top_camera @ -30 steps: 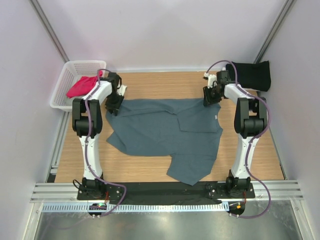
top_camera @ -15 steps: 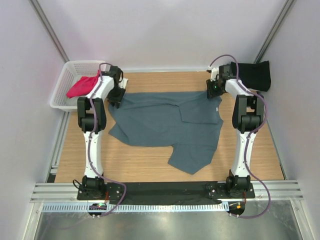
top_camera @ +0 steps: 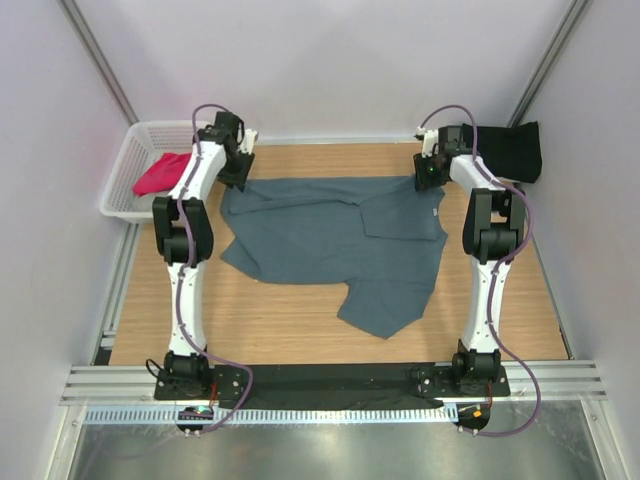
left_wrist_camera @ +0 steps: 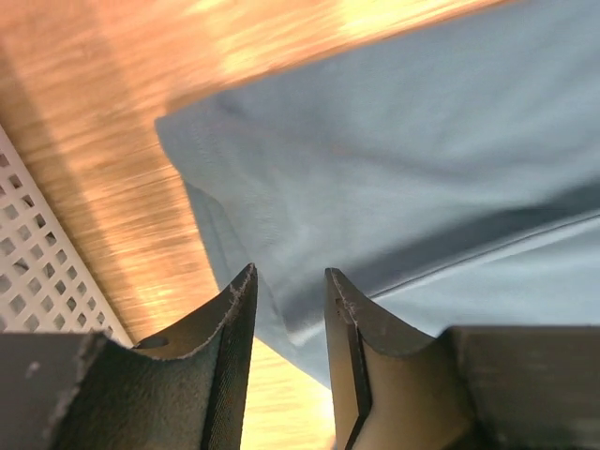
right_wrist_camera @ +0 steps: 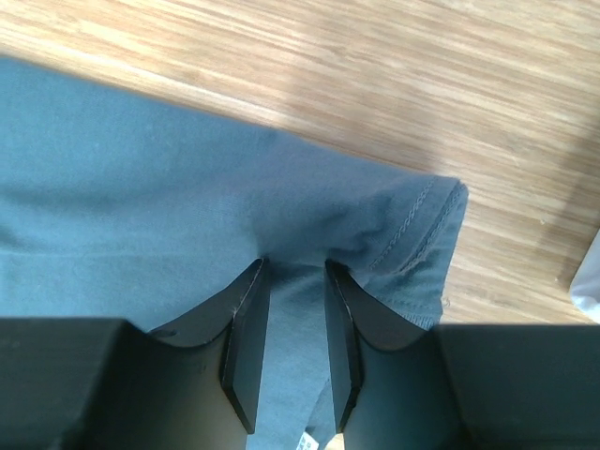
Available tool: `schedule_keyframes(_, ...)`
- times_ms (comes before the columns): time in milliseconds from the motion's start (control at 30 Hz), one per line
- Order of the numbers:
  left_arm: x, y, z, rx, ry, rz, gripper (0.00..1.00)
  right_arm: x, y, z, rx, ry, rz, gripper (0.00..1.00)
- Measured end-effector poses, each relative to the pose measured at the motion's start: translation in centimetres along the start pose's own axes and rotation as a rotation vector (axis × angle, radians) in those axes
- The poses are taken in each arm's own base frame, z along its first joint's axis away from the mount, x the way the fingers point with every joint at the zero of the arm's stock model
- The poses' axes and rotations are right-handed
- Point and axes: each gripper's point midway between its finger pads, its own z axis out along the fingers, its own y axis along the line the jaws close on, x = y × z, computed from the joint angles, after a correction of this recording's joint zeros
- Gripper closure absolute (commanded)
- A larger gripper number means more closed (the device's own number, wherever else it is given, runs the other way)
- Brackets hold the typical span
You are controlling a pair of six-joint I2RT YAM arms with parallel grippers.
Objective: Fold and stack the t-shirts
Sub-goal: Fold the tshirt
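Observation:
A slate blue-grey t-shirt lies spread across the table, its far edge stretched between my two grippers. My left gripper is at the shirt's far left corner. In the left wrist view the left gripper has its jaws a little apart above the shirt, and the cloth there is smooth, so a pinch does not show. At the far right corner, my right gripper is part open astride a puckered fold of the shirt. A black t-shirt lies folded at the back right.
A white mesh basket stands at the back left beside my left gripper, with a magenta-pink t-shirt in it. Bare wooden table shows in front of the shirt. White walls close in the back and both sides.
Both grippers have moved towards the back wall, dragging the blue-grey shirt's far edge with them. The shirt has slid away from the near edge and lies flatter.

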Motion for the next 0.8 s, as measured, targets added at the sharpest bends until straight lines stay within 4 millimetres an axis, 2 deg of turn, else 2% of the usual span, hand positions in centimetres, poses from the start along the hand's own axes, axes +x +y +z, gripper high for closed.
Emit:
schedule_keyframes(167,-2.6,-2.6,-2.9,0.116,-0.099,-0.002,0.62,-0.3,0.4,-1.4,-0.007,-0.004,-0.001,0.64)
schedule_keyframes(333,-4.6,-6.0,-4.0,0.227,-0.158,0.024,0.62,-1.5,1.9,-3.5,-0.027,-0.029,-0.020,0.63)
schedule_keyframes(433,-4.5,-8.0,-3.2,0.283,-0.144,0.026,0.62,-2.5,3.7,-4.5,-0.051,-0.045,-0.046,0.63)
schedule_keyframes(567,-3.1,-9.8,-0.5,0.334,-0.084,0.024,0.63,-3.4,6.5,-5.4,-0.091,-0.064,-0.084,0.63)
schedule_keyframes(667,-1.8,-10.2,1.4,0.352,-0.035,0.008,0.63,-3.1,8.1,-5.5,-0.119,-0.057,-0.102,0.63)
schedule_keyframes(800,-0.5,-10.5,2.3,0.362,0.008,-0.006,0.63,-2.1,8.4,-5.3,-0.129,-0.033,-0.099,0.63)
